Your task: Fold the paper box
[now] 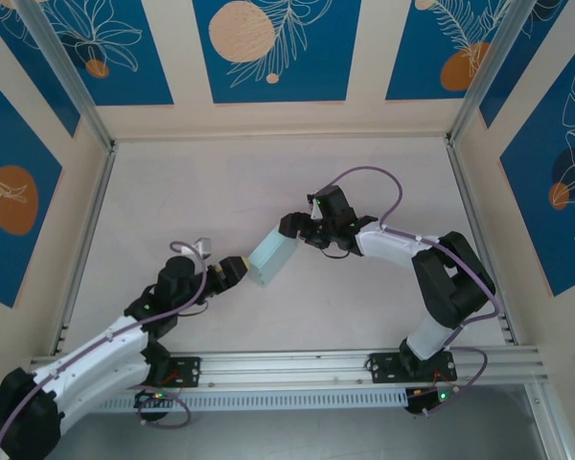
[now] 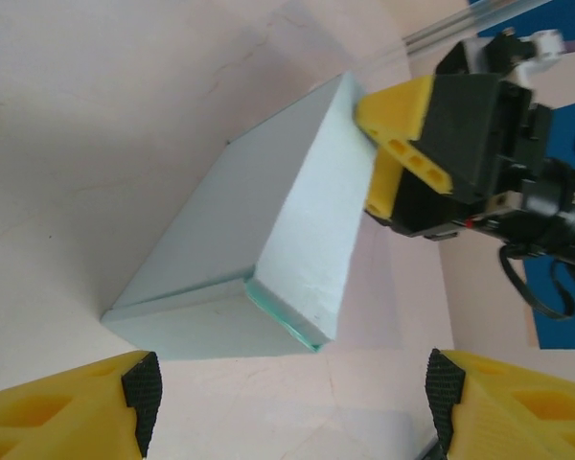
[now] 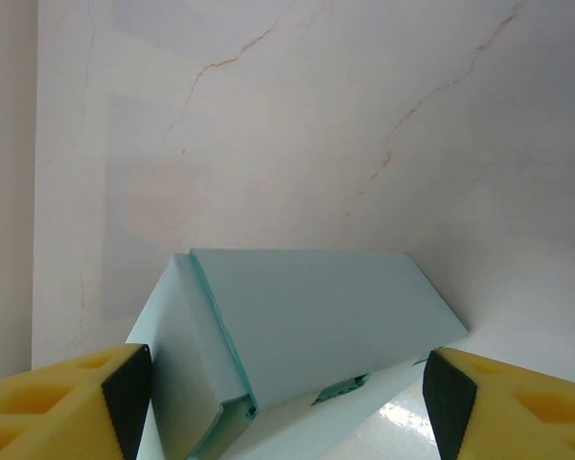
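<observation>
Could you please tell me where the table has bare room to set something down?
Free: the far table, up to the back wall, and the near strip by the rail. Crowded: the centre, where left hand and right hand flank the paper box.

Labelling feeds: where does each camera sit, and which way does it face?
Top external: above and behind, looking down at the table; both arms, left gripper and right gripper flanking the paper box.
Left wrist: faces the box past its own fingers; right gripper beyond.
Right wrist: faces down onto the box between its fingers.
Shared: the box.
</observation>
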Robot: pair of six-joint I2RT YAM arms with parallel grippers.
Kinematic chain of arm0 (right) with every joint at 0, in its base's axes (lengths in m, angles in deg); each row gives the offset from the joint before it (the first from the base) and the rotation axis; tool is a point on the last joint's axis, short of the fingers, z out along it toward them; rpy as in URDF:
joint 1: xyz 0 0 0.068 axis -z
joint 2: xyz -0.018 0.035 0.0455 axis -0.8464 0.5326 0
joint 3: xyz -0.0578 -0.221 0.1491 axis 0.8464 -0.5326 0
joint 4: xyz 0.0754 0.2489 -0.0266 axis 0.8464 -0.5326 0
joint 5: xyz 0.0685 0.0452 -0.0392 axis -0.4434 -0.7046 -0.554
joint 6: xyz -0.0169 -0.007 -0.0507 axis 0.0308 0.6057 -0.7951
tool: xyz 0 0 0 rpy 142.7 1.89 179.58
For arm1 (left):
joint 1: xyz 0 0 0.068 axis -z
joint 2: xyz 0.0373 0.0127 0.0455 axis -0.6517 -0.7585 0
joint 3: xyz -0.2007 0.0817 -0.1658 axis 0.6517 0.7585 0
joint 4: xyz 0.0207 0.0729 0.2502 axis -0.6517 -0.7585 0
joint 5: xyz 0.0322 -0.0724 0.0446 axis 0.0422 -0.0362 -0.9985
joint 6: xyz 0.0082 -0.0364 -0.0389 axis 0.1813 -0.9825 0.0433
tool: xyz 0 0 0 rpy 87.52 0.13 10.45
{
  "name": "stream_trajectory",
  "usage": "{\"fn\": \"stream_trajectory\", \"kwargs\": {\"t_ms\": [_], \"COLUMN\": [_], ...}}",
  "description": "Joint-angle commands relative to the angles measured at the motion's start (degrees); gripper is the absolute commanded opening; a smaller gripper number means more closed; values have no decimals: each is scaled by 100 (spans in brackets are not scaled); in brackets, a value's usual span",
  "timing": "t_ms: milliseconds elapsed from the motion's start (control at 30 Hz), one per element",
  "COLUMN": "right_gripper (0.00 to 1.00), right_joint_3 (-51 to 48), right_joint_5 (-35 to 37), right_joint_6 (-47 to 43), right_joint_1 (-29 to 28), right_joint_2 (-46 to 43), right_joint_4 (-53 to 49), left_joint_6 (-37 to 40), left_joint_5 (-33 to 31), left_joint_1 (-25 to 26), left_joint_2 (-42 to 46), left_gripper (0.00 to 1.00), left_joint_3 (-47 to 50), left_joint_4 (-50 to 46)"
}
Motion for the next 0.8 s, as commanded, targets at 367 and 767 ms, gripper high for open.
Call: {"fn": "stream_trajectory", "kwargs": {"t_ms": [367,767], "right_gripper": [75,74], "right_joint_3": [-368,-443], "right_joint_5": [424,438], "right_joint_6": [-35,30], "right_joint_1": [-34,-61], "right_joint_2": [191,186], "right_joint_4": [-759,-720], "left_joint_6": [167,116], "left_joint_5": [31,-1], "left_joint_1": [78,172], "left_joint_2": [-1336,-1825], "left_gripper": [63,57], "left_joint_3": [-247,-49], "left_joint_4": [716,636]}}
